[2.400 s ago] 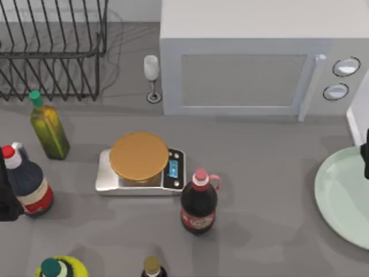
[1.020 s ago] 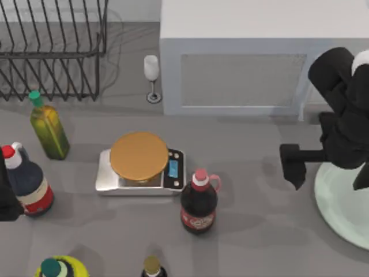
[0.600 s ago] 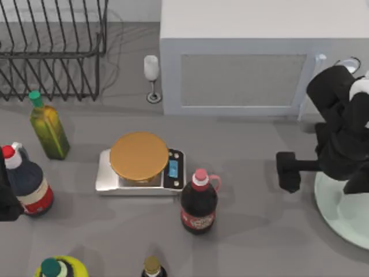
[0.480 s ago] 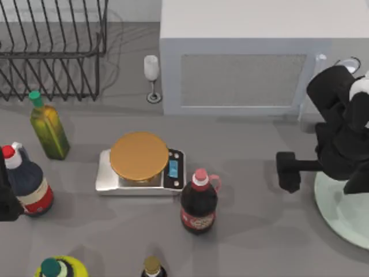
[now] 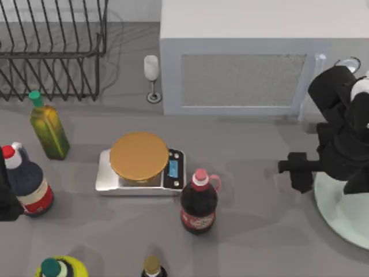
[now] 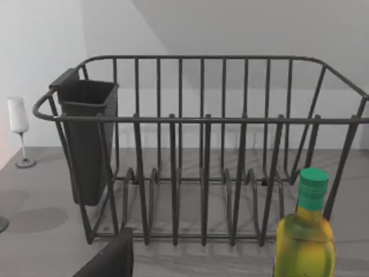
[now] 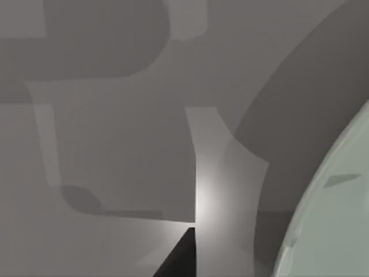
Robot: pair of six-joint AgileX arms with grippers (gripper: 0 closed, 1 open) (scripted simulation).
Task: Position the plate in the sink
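The pale mint-green plate [image 5: 343,222] lies flat on the grey table at the far right, partly cut off by the top view's edge; its rim also appears in the right wrist view [image 7: 334,219]. My right gripper [image 5: 326,180] hangs over the plate's left rim, open, with one black finger [image 5: 300,173] outside the rim over bare table and the rest of it over the plate. The sink is hidden behind my right arm or out of view. My left arm [image 5: 6,199] stays parked at the left edge.
A grey-white microwave [image 5: 248,63] stands behind the right arm. A kitchen scale [image 5: 140,163] with an orange platter, a dark sauce bottle [image 5: 198,203], an oil bottle [image 5: 49,128], a wine glass [image 5: 151,75] and a wire dish rack [image 5: 52,49] fill the middle and left.
My right arm came in from the right edge and settled over the plate's left rim. In the last half second its outer finger slid right, closer to the rim.
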